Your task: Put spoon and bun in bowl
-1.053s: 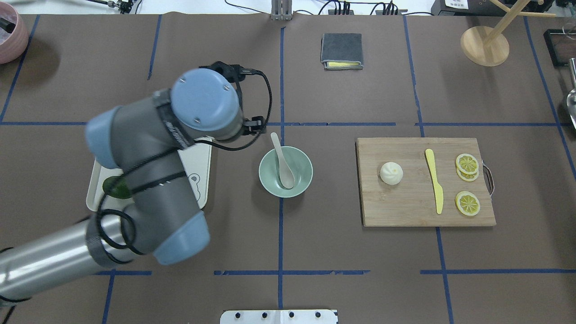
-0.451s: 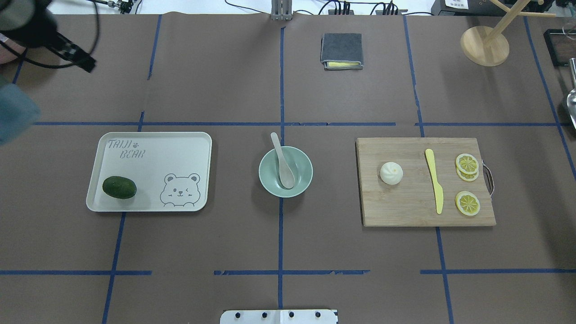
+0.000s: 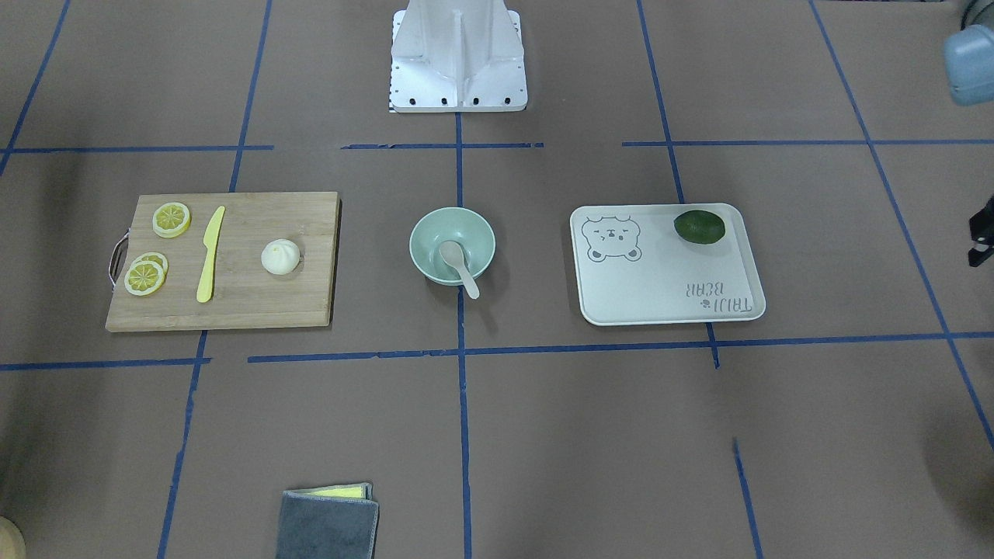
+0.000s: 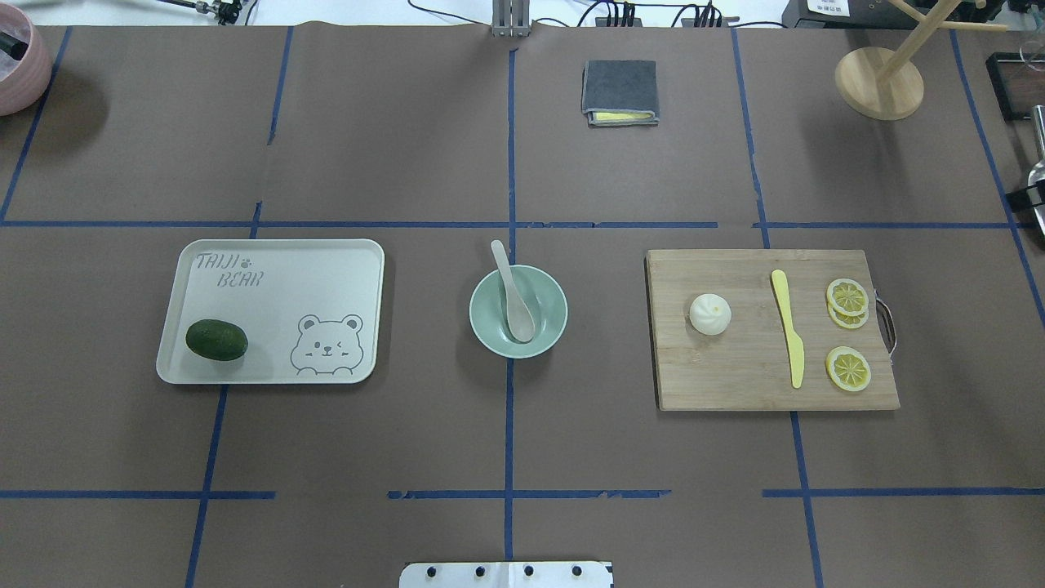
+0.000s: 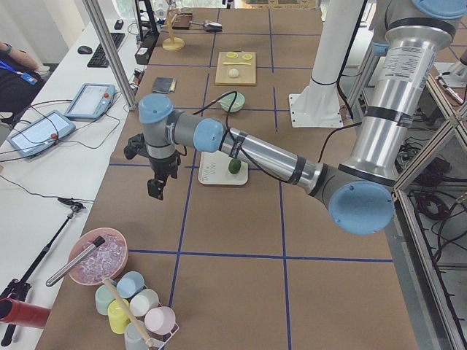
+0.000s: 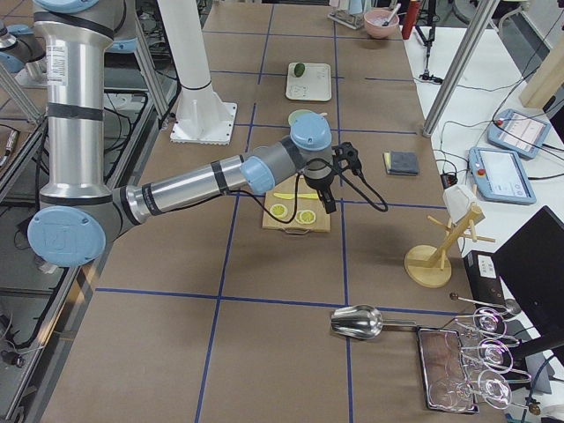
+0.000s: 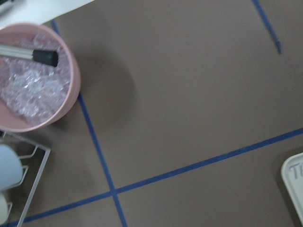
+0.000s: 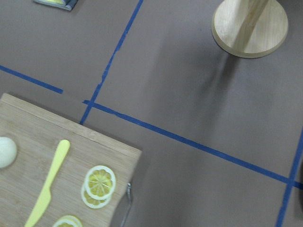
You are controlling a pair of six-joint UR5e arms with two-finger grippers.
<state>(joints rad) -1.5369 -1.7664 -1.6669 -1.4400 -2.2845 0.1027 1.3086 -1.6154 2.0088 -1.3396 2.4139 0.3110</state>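
The off-white spoon lies in the mint-green bowl at the table's middle, scoop down and handle over the far rim; both also show in the front view, spoon and bowl. The white pleated bun sits on the left part of the wooden cutting board, also seen in the front view. My left gripper hangs far to the left, near the pink bowl. My right gripper hangs past the board's right end. The left one is wide open; I cannot tell whether the right one is open or shut.
A white bear tray with a dark green fruit lies left of the bowl. A yellow knife and lemon slices share the board. A grey cloth, wooden stand and pink ice bowl stand at the edges.
My left arm has swung from above the bear tray off to the left, out of the overhead view. The spoon, bowl and bun have not moved.
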